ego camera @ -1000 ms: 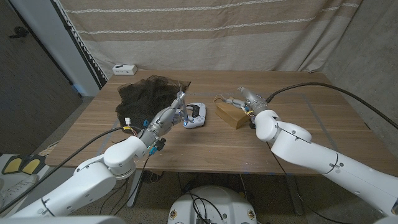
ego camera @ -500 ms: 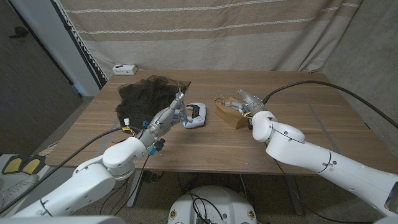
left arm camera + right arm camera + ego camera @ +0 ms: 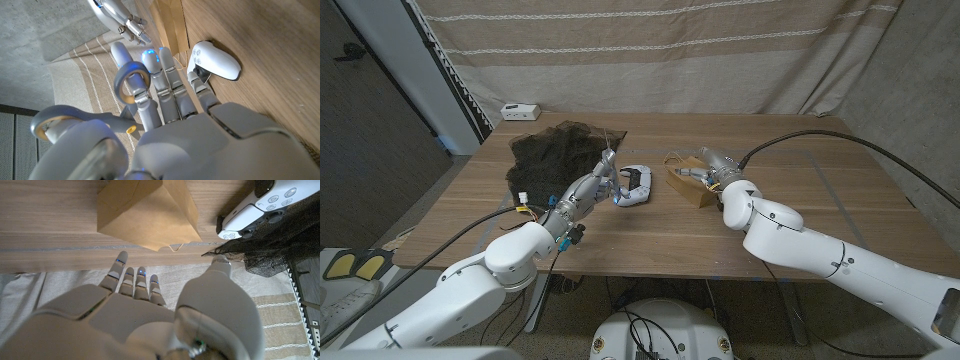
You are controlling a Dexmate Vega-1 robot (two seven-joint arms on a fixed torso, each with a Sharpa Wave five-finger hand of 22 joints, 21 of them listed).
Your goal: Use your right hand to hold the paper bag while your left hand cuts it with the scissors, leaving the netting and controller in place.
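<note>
Item: scissors [image 3: 100, 107]. My left hand [image 3: 598, 186] is gripping them through the loops, readying a cut.

Item: paper bag [image 3: 687, 181], lying at three o'clock from the controller [image 3: 635, 186]. My right hand [image 3: 712, 170] is hovering beside it, fingers [image 3: 131, 276] apart, gripping nothing.

Item: netting [image 3: 558, 152], lying at ten o'clock.

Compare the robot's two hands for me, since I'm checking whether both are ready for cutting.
The left robot hand holds the scissors, fingers through a grey handle loop; the right robot hand holds nothing, fingers spread. The left sits beside the white controller; the right is at the paper bag, not yet gripping it. Both are over the table.
</note>
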